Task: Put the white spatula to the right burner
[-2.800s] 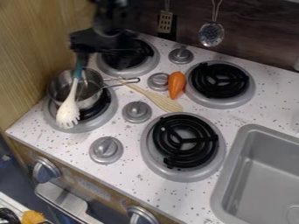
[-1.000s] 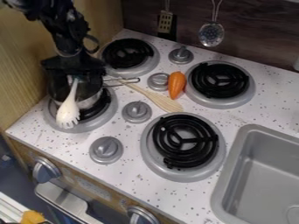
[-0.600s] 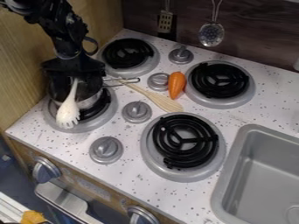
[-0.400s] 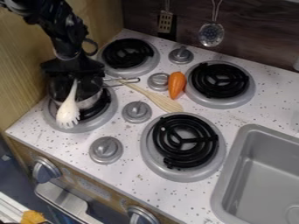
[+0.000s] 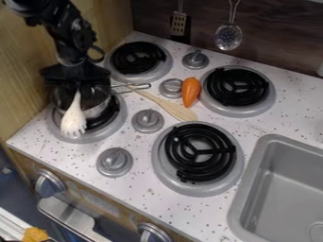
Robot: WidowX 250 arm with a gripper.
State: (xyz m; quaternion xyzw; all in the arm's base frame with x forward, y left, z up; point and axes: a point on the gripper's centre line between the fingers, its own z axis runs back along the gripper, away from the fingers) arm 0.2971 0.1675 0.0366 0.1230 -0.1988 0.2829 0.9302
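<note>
At the left, the black gripper (image 5: 75,90) hangs over the metal pot (image 5: 96,109), right at the upper part of the white spatula (image 5: 73,114). That spatula leans across the pot's near rim, its slotted head down over the front left burner (image 5: 108,126); the gripper hides its upper handle. I cannot tell whether the gripper holds it. On the right side are two black-coiled burners, the front one (image 5: 199,152) beside the sink and the back one (image 5: 237,87) near the wall.
An orange carrot (image 5: 191,91) and a wooden spatula (image 5: 170,106) lie between the burners, among grey knobs (image 5: 148,121). The back left burner (image 5: 137,58) is close to the arm. A grey sink (image 5: 251,182) sits at the lower right; utensils hang on the back wall.
Compared with the oldest frame, the gripper has come down and left onto the spatula's handle, hiding its blue part. Lately it has shifted only slightly; the spatula's head has barely moved.
</note>
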